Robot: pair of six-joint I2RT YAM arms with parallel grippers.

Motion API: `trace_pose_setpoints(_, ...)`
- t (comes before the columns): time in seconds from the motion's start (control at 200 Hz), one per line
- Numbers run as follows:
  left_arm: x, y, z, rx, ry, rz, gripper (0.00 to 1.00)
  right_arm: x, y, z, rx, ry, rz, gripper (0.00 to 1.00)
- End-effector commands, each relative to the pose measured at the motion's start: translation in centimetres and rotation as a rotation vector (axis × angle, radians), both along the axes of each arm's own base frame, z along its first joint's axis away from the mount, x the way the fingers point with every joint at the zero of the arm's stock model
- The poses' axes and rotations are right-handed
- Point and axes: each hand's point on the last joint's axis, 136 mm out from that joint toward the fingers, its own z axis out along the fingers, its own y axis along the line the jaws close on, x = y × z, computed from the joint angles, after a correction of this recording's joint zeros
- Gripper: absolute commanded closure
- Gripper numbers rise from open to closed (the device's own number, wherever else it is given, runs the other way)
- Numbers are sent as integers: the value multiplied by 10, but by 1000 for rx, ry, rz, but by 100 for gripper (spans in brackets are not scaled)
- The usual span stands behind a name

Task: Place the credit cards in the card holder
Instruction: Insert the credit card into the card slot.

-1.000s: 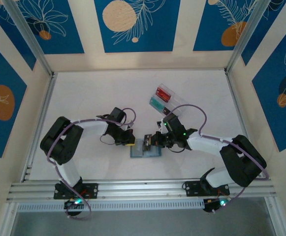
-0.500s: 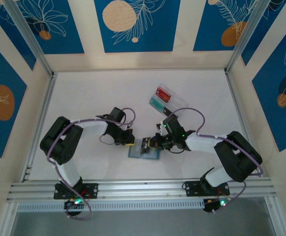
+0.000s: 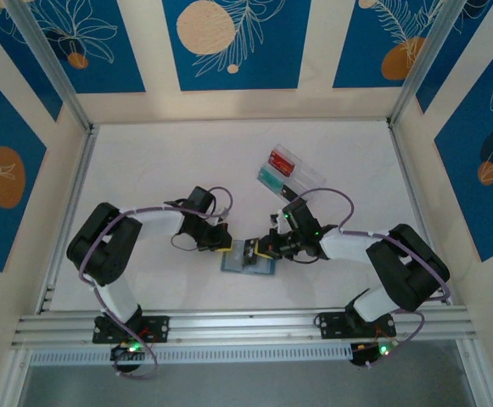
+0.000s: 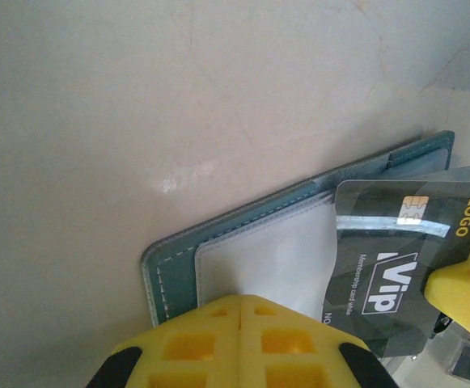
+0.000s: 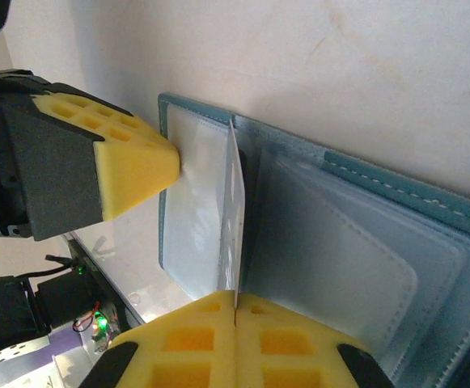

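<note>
Right wrist view: the right gripper (image 5: 236,311) is clamped on a dark credit card (image 5: 236,218), which is seen edge-on just ahead of its fingertips. Beneath and beyond it, the card holder (image 5: 356,174) is laid open on the table (image 5: 380,56). Ahead-left, the left gripper (image 5: 137,166) is closed on nothing, with its tip set on a clear pocket (image 5: 190,222). Judged: the card should be tilted flatter, lined up with the pocket mouth, and slid in slowly while the holder is pinned.

This is looking like a robot lab cell: a left arm (image 3: 110,246) and a right arm (image 3: 407,271) are sitting bolted by an aluminium rail (image 3: 238,320) at a white tabletop (image 3: 161,161), and cream walls carrying blue flower-print panels (image 3: 229,51) (aluminium posts (image 3: 53,72) at the corners) are enclosing it.
</note>
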Motion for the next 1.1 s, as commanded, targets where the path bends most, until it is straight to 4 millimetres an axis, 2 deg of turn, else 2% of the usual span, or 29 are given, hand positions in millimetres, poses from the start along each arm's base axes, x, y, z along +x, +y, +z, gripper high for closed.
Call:
trace_pose_setpoints(0.0, -16, 20, -21, 93, 73, 21, 100, -16, -4, -14, -17, 73, 15, 100)
trace_pose_setpoints(0.25, -16, 21, -21, 93, 72, 21, 100, -22, -7, -23, -47, 102, 31, 100)
trace_pose_setpoints(0.625, -20, 23, -23, 97, 78, 26, 100, -13, 2, -28, -49, 108, 34, 100)
trace_pose_setpoints(1.095, -28, 21, -26, 83, 88, 42, 100, -7, 27, -31, -67, 101, 49, 100)
